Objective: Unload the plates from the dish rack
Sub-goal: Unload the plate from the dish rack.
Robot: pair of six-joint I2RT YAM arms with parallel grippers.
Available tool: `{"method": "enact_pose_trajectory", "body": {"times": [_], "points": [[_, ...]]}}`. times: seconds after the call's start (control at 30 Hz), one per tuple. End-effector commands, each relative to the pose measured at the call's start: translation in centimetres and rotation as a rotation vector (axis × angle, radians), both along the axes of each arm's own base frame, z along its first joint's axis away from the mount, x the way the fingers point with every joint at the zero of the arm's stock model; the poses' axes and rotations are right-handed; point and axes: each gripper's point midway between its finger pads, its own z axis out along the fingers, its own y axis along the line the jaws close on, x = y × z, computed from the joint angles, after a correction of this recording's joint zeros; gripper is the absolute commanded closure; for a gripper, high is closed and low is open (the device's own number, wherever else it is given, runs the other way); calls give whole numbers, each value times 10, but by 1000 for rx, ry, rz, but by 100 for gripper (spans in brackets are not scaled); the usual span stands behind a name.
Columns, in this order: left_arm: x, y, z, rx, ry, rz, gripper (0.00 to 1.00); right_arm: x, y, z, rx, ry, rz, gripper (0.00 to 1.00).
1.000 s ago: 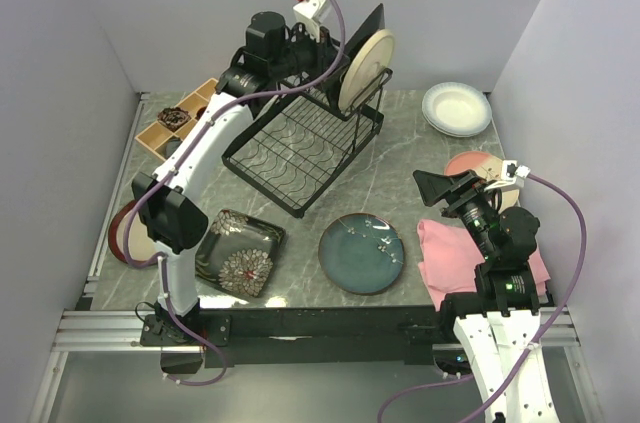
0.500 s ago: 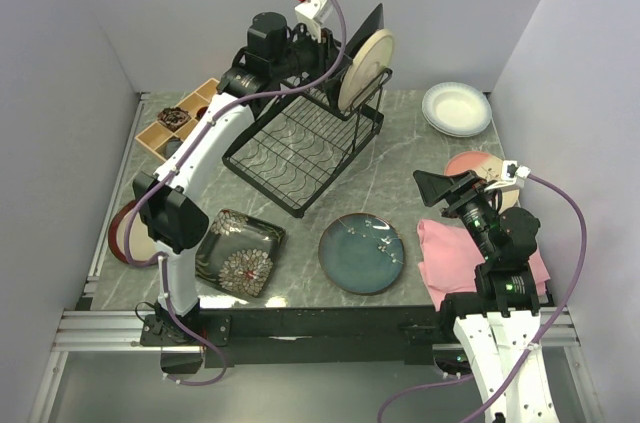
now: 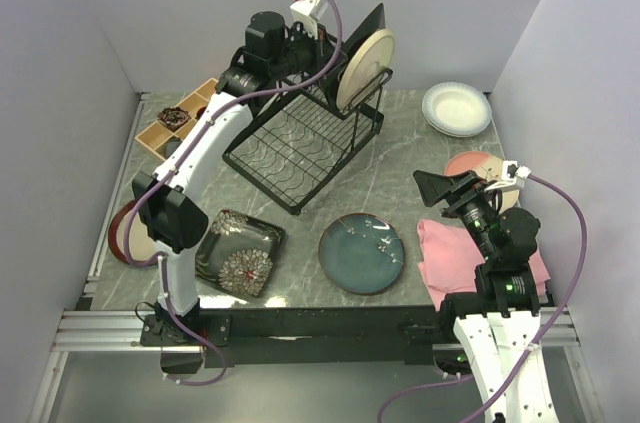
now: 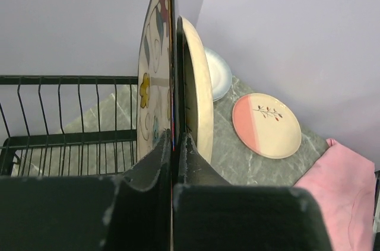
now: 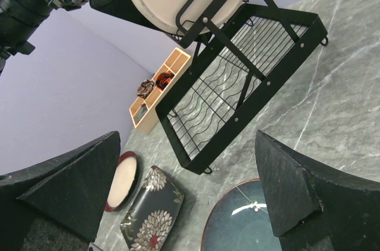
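The left gripper [image 4: 173, 143] is clamped on the cream square flowered plate [image 4: 149, 91], which stands upright in the black wire dish rack [image 3: 290, 158] at far centre. The right gripper [image 5: 185, 144] gapes wide at near right.

- A grey marbled table [image 3: 410, 158] is being used as the one support.
- The dish rack [image 3: 300, 148] is being carried at the back centre.
- A wooden compartment tray [image 3: 180, 118] is being kept at the back left.
- A brown-rimmed plate [image 3: 125, 233] is being borne at the left edge, with a black square plate [image 3: 240, 253] just beside it.
- A teal plate [image 3: 361, 253] is being held near the front centre.
- A pink cloth [image 3: 445, 253] is being carried at the front right.
- A pink-and-cream plate [image 3: 465, 163] and stacked white plates [image 3: 456, 108] are being borne along the right side.
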Motion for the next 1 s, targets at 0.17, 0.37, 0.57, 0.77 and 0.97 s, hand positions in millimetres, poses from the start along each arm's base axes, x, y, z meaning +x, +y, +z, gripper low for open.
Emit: {"method": "enact_pose_trajectory", "body": {"times": [0.17, 0.37, 0.57, 0.77, 0.97], "points": [[-18, -2, 47, -50, -176, -47, 99, -1, 1, 10, 0, -48, 8, 0], [-28, 4, 73, -103, -226, -34, 99, -1, 1, 10, -3, -47, 6, 0], [-32, 7, 94, -118, -257, -27, 99, -1, 0, 11, -7, -51, 3, 0], [-35, 7, 114, -165, -288, -30, 99, -1, 1, 12, -6, -52, 4, 0], [-44, 9, 139, -210, -333, -48, 99, -1, 0, 12, -12, -51, 3, 0]]}}
